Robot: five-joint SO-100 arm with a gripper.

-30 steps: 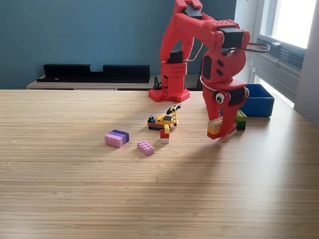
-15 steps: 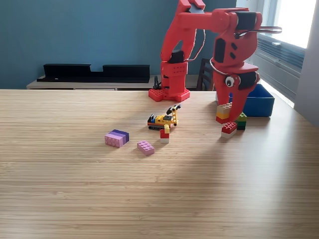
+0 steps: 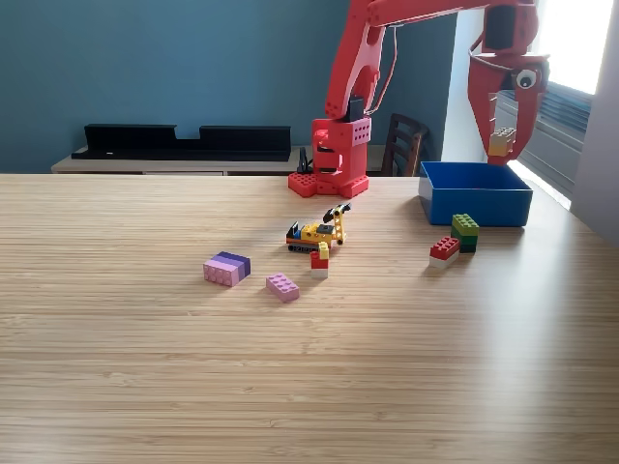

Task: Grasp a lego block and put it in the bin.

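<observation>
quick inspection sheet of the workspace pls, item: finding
surface: wooden table, bare in front
job's things: blue bin at the exterior view's right; held block above it
clutter: red block, green block, toy digger, pink block, pink-purple block
grippers: gripper raised over the bin, jaws shut on the block
cables: thin wire along the arm
surroundings: blue wall, black shelf, chair

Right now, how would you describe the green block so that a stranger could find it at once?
Find the blue bin at the exterior view's right. On the table just in front of it sits the green lego block, beside a red block. It is the only green one and the nearest to the bin.
</observation>
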